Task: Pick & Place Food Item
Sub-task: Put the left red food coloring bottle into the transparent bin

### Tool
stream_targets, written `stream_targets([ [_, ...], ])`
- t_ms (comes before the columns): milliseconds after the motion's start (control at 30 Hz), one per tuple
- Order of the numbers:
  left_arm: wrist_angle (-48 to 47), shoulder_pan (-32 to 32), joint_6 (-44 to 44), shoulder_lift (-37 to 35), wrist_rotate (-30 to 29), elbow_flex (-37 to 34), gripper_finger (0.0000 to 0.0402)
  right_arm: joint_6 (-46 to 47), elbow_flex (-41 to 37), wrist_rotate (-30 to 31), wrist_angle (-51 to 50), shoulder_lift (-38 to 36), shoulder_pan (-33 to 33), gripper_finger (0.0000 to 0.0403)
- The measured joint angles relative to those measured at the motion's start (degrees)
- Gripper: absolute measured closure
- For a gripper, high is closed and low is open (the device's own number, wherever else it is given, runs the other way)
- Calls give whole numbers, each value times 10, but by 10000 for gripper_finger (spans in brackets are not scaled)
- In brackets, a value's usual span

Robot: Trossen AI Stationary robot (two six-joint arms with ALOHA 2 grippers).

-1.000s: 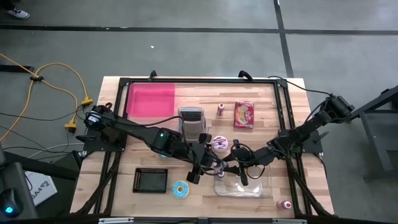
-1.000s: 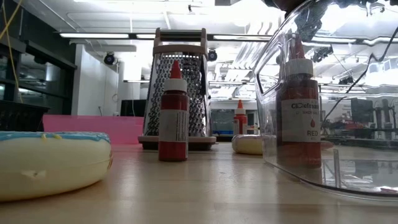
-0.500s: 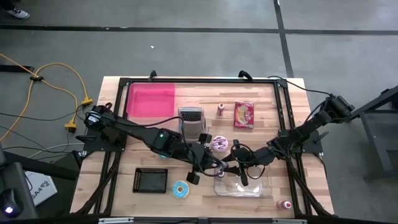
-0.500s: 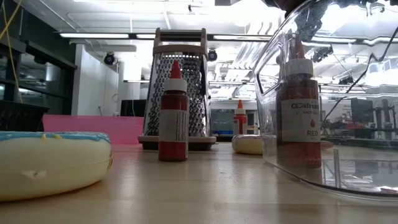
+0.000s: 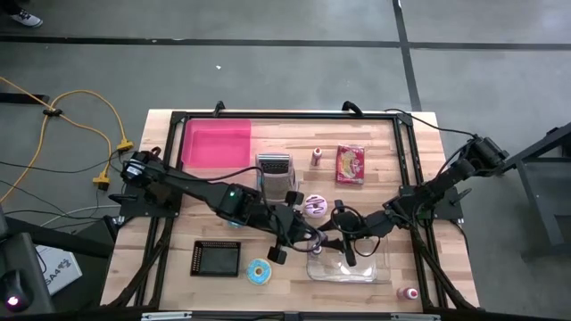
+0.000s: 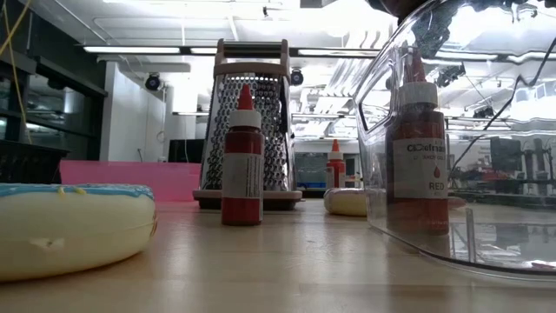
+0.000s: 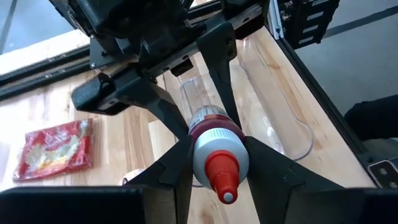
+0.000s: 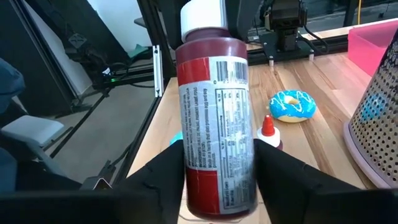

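A red bottle (image 7: pixel 214 146) with a white cap and red nozzle hangs in the air between the two grippers, over the near middle of the table (image 5: pixel 384 160) and above the far left corner of the clear plastic tray (image 5: pixel 375 267). Left gripper (image 7: pixel 217 163): both dark fingers (image 7: pixel 171 171) press the bottle's cap end from either side, clamped on it. Right gripper (image 8: pixel 217 180): its fingers (image 8: pixel 163 169) bracket the labelled body of the same bottle, touching or nearly so; whether the grip is firm cannot be told from the pictures. From above, the two grippers meet tip to tip, left arm (image 5: pixel 196 187) reaching in from the left edge, right arm (image 5: pixel 437 192) from the right edge. Just far of them lies a purple-and-white-iced doughnut (image 5: pixel 316 206). A metal box grater (image 5: pixel 276 174) stands left of that, a pink tray (image 5: pixel 217 143) at the far left. A small red bottle (image 5: pixel 317 157) and a red snack packet (image 5: pixel 351 164) sit toward the far side. Near left: a black perforated tray (image 5: pixel 217 258) and a blue-iced doughnut (image 5: pixel 260 272). Another small bottle (image 5: pixel 409 292) lies at the near right corner. Yellow cables (image 5: pixel 80 125) trail across the floor to the left.
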Motion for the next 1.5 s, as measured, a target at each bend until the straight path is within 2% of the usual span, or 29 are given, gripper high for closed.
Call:
stream_targets([
  [367, 0, 0, -14, 0, 14, 0, 285, 28, 0, 0, -64, -2, 0, 145],
  [567, 0, 0, -24, 0, 20, 0, 284, 53, 0, -38, -139, -57, 4, 118],
  [767, -4, 0, -37, 0, 35, 0, 284, 186, 0, -127, -273, -135, 4, 116],
  [867, -3, 7, -37, 0, 36, 0, 284, 236, 0, -178, -297, -159, 5, 115],
  [967, 4, 21, -40, 5, 36, 0, 284, 240, 0, -209, -293, -173, 13, 115],
  [1500, 46, 34, -27, 21, 70, 0, 284, 234, 0, -206, -232, -200, 112, 115],
])
